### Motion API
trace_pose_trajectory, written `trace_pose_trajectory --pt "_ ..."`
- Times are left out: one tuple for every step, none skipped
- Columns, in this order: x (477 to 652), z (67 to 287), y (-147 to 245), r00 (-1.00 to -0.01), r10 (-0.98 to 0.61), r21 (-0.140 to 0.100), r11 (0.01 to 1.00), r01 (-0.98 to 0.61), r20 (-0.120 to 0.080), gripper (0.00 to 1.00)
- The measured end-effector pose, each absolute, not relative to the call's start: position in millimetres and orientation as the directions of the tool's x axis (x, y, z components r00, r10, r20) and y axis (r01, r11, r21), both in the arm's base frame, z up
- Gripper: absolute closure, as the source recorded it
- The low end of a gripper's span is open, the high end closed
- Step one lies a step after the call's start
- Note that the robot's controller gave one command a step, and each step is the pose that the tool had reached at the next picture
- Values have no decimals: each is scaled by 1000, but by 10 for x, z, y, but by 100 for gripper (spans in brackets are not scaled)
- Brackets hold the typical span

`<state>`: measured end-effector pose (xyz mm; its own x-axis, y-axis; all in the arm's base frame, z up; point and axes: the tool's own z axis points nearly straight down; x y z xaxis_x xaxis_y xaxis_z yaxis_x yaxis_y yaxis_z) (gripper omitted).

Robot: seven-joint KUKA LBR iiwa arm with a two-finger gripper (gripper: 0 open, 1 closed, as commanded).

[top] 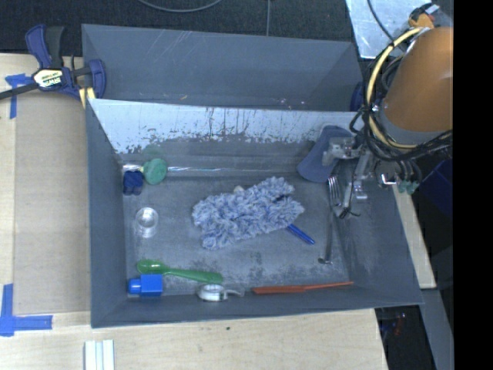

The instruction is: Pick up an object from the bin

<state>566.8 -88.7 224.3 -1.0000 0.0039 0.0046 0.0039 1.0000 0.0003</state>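
End effector (pixel 344 197) position: over the right side of the bin (pixel 231 75), close to the right wall. Whether it is wide or narrow cannot be told, and nothing is seen held in it. Nearest candidates: a metal fork just beneath it by the right wall, a duster's blue handle (pixel 301 235) beside that, and the shaggy blue-grey duster (pixel 245 210) itself at the centre. Recommended target: the duster, whose soft bulk probably tolerates an off-centre closure; descend straight over its middle. Fork and blue handle lie flat and would likely slip. Keep clear of the right wall. An orange stick (pixel 302 287) lies along the near edge. A green brush (pixel 181 274), blue block (pixel 146 286), clear cup (pixel 146 220) and green cap (pixel 156 170) sit at the left side, the brush against the block.
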Motion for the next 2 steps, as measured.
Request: trace_pose_trajectory --pt "5684 2291 -881 -1000 0 -1 1000 0 -4 0" --pt "5935 1243 -257 -979 -204 -2 979 -204 -7 0"
